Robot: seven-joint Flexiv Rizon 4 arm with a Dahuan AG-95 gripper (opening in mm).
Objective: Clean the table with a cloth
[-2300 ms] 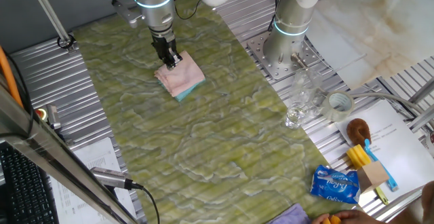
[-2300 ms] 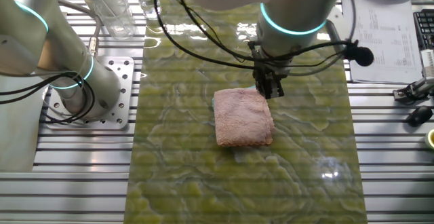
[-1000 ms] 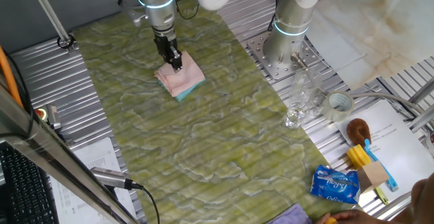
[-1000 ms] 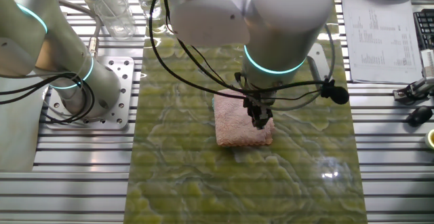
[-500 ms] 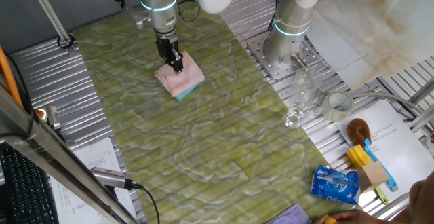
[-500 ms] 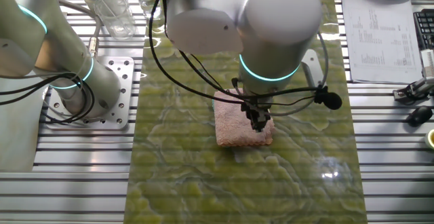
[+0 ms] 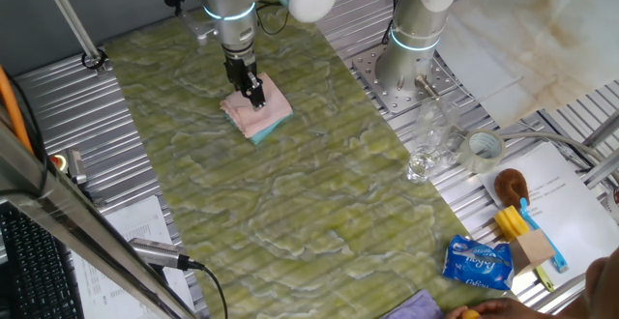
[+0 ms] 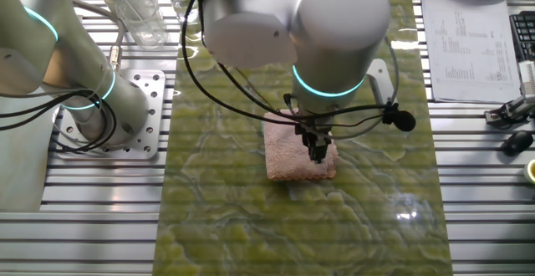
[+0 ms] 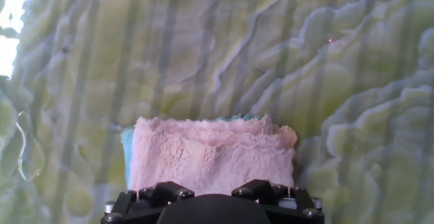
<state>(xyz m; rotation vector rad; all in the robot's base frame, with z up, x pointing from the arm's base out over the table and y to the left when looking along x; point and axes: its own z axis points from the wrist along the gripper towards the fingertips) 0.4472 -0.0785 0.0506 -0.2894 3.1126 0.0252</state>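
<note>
The cloth (image 7: 263,116) is a folded rag, pink on top with a teal-blue edge, lying on the green-yellow marbled table (image 7: 290,213) toward its far end. My gripper (image 7: 255,100) points straight down and presses into the middle of the cloth, its narrow fingers drawn together on the fabric. In the other fixed view the gripper (image 8: 318,156) stands on the right half of the cloth (image 8: 287,155), on the table (image 8: 251,234). In the hand view the cloth (image 9: 210,153) fills the lower centre, and the fingertips are hidden behind the black gripper body (image 9: 212,207).
A second arm's base (image 7: 401,72) stands on the ribbed metal at the right. Clear glasses (image 7: 426,150), a tape roll (image 7: 485,148), a blue packet (image 7: 478,263) and a brush (image 7: 510,184) lie at the near right. A purple cloth (image 7: 421,306) lies at the front edge.
The gripper has moved from the cloth's far edge to its middle and come down onto it. Its fingers look closer together. The cloth has stayed in place.
</note>
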